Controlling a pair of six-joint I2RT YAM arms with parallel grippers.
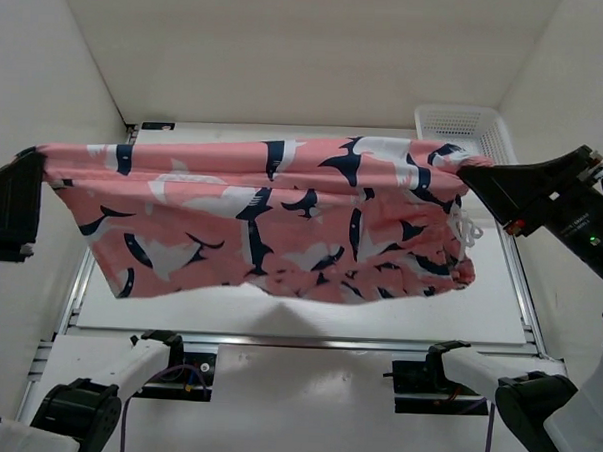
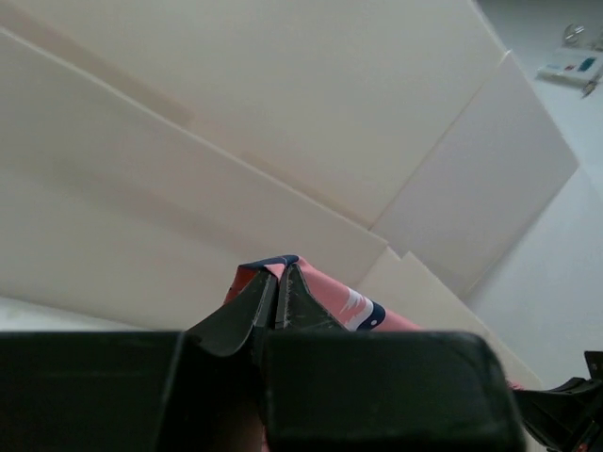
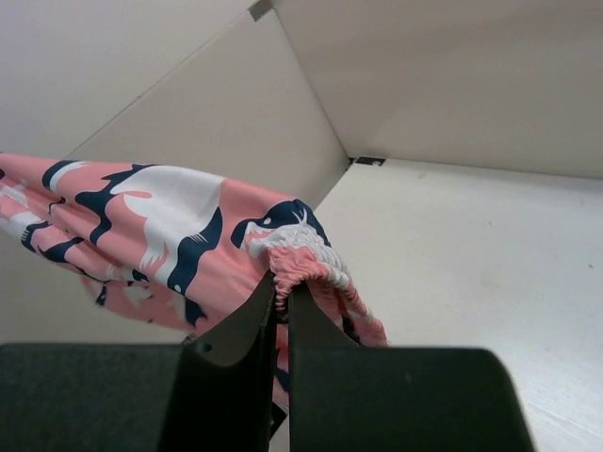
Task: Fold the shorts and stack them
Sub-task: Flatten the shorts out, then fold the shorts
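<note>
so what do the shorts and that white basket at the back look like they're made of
The shorts look like thin, matte cloth, woven or knit: they sag and wrinkle where they hang, and the waistband is gathered, probably elastic. The basket looks like moulded white plastic, going by its rigid, even mesh walls.

A robot lab test cell: plain white panel walls enclose an aluminium-framed white table.
</note>
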